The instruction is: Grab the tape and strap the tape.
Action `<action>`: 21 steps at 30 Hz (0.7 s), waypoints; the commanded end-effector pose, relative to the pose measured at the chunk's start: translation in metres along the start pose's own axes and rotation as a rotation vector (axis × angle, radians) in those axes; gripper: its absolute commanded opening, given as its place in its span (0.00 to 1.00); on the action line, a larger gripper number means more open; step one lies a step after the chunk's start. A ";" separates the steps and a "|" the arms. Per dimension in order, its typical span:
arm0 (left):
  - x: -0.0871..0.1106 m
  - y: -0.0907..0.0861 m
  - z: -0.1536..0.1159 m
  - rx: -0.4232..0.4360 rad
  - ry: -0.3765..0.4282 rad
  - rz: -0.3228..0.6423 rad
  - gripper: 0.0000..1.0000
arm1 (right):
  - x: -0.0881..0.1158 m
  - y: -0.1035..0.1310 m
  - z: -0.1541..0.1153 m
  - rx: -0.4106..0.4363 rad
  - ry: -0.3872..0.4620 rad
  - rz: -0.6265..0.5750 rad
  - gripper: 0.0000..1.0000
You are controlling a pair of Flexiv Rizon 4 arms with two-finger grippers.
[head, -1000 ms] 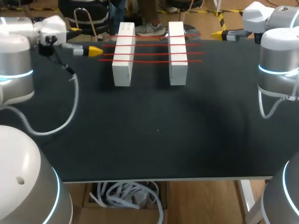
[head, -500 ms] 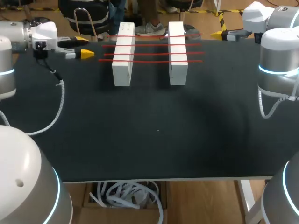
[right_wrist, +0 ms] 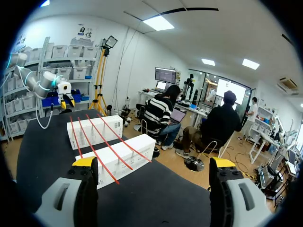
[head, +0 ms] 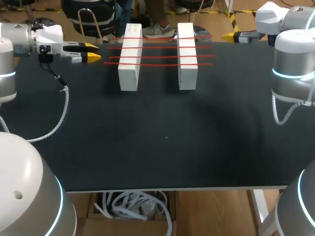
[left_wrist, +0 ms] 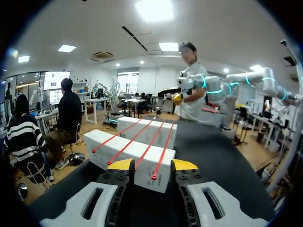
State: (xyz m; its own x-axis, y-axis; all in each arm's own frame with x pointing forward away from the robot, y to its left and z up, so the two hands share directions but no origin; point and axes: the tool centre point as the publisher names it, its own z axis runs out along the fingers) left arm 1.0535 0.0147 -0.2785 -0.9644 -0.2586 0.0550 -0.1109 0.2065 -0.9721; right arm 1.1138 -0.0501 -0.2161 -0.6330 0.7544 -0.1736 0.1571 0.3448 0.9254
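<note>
Two white blocks (head: 130,56) (head: 187,55) stand side by side at the back of the black table. Several red tapes (head: 157,56) are stretched across both of them. My left gripper (head: 92,52) hovers just off the tapes' left ends, open, its fingers partly closed in with nothing touching them. In the left wrist view the nearer block (left_wrist: 132,153) and a tape end (left_wrist: 154,177) lie just ahead of the gripper (left_wrist: 152,165). My right gripper (head: 230,35) is off the far right corner, wide open and empty. From its wrist view the gripper (right_wrist: 154,163) faces the blocks (right_wrist: 123,158) and tapes (right_wrist: 102,142).
A grey cable (head: 54,123) from my left arm droops in a loop over the table's left side. The black tabletop (head: 167,142) stretches from the blocks to the front edge.
My left gripper has drawn back a little to the left, turned about its wrist, and its fingers have narrowed from wide open. The right arm has not moved.
</note>
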 end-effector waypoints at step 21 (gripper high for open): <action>0.003 0.031 0.016 0.000 0.069 0.010 0.29 | 0.000 0.000 0.000 0.000 0.000 0.000 1.00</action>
State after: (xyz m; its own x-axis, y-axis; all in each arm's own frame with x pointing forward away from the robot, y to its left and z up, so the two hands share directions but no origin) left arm 1.0476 0.0050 -0.3071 -0.9780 -0.1999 0.0595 -0.1032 0.2158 -0.9710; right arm 1.1138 -0.0501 -0.2161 -0.6330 0.7544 -0.1736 0.1571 0.3448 0.9254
